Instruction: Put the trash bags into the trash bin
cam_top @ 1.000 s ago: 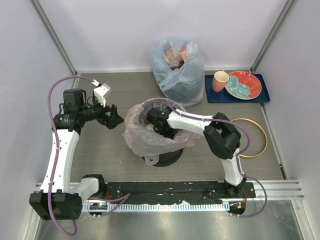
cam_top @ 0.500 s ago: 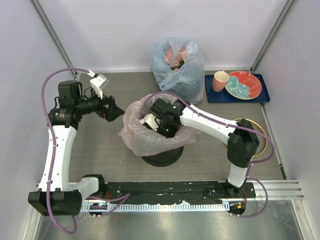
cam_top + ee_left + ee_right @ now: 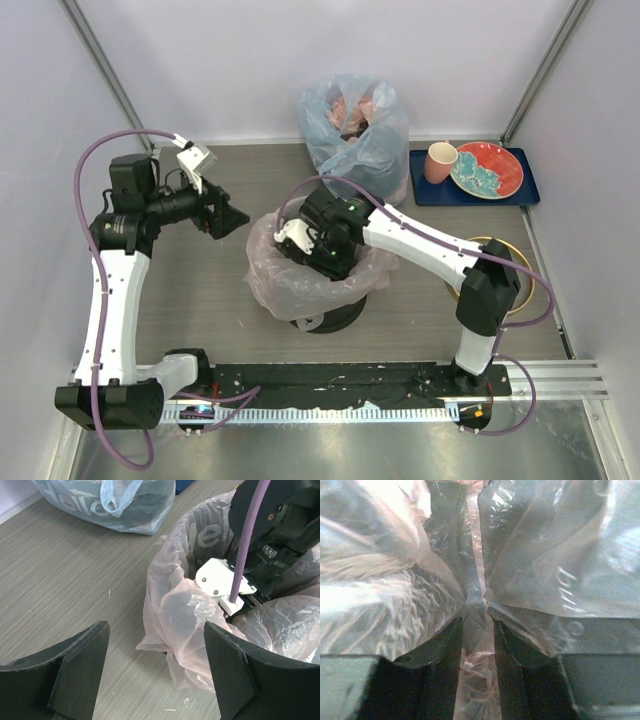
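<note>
At the table's centre the pink bag (image 3: 290, 285) drapes the black bin (image 3: 335, 315) — the right gripper (image 3: 477, 630), buried inside with a fold between narrow fingers, grip unclear, should push the film down gently — the left gripper (image 3: 156, 630) waits spread at nine o'clock.

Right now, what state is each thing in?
pink bag, draped over the bin's rim, mouth open
bin, standing, lined by the bag
gold hoop, lying flat, off the bin
bluish bag, upright, stuffed
cup, upright on the tray
left tool, open, empty
right tool, inside the bag, grip unclear
</note>
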Tool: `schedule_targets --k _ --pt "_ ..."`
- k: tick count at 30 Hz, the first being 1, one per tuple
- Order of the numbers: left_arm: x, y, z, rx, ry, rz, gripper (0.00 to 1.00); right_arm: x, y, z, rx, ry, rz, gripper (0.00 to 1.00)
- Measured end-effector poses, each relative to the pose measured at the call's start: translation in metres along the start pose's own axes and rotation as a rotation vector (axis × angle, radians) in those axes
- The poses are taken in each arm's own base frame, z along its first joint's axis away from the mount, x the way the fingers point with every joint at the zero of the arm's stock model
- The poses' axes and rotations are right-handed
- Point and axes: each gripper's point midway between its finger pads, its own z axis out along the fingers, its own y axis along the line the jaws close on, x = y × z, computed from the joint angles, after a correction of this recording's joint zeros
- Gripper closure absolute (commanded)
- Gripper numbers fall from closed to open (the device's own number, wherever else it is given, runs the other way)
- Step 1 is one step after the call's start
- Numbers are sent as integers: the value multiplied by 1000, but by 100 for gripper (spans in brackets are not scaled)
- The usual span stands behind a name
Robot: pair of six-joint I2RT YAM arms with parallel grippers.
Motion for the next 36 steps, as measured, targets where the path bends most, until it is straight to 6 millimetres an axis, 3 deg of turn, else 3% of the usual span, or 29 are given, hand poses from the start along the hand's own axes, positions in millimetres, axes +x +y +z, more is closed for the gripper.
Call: schedule_targets --k 6,10,12,15,19,22,26,28,31,36 --pt "9 -1 0 8 28 13 23 -19 -5 -16 38 -77 -16 61" --pt "8 -10 1 28 67 53 20 -42 -10 -46 70 -186 11 59" --pt "-3 -21 6 58 94 118 21 -57 -18 -76 75 -293 60 59" --pt "-13 -46 19 133 127 225 22 -67 -52 -137 113 -492 199 58" --pt "1 -74 47 207 241 323 24 -45 -94 -215 203 -722 400 57" --pt "23 -96 83 259 391 398 27 -30 -91 -244 225 -815 475 55" --pt "63 -106 124 291 580 402 37 -21 -81 -246 192 -843 520 55" --pt "91 -104 136 280 686 376 42 -13 -88 -241 186 -838 570 55" --pt "132 -102 138 248 818 361 48 3 -102 -228 185 -811 654 53" --pt "174 -100 133 210 968 345 50 15 -107 -211 164 -781 702 40"
